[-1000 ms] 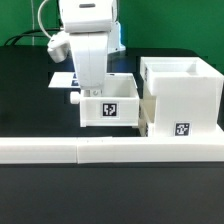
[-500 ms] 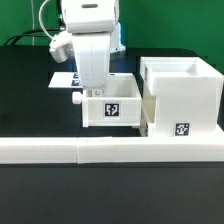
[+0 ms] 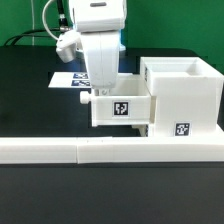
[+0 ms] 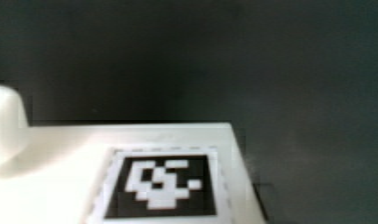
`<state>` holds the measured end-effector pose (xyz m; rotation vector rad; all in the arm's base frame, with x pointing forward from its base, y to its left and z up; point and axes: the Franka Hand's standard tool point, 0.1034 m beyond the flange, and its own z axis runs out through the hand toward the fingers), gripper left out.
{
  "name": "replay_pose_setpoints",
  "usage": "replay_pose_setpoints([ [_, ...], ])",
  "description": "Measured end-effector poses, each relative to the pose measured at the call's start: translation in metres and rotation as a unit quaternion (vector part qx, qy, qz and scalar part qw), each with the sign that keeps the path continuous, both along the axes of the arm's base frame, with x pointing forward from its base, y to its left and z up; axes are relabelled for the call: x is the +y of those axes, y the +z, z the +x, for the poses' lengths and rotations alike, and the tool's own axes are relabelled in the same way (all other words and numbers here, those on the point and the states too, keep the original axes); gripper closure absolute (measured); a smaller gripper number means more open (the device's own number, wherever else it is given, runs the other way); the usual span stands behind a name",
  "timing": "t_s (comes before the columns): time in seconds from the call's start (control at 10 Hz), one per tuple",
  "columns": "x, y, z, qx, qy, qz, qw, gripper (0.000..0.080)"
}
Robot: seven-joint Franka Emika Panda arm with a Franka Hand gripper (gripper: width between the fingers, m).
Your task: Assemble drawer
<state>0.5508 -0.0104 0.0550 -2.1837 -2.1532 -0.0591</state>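
Drawer box (image 3: 122, 108) sits directly under the claw (image 3: 103, 84), which is gripping it.

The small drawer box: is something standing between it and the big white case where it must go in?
Nothing visible does. The small drawer box already touches the big white case on its open side, with no object between them. The gripper is hidden behind the arm in the exterior view.

White drawer box (image 3: 121, 107) against taller white housing (image 3: 183, 95), arm (image 3: 98, 40) above.
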Motion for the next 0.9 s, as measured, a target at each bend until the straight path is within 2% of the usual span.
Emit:
replay_pose_setpoints([
  [0.4,-0.0003,-0.0011,-0.0004,-0.003,-0.008,0.000,1.000,0.0757],
  [0.9,0.0071,-0.0005,0.0002,-0.003,0.005,-0.003,1.000,0.0757],
])
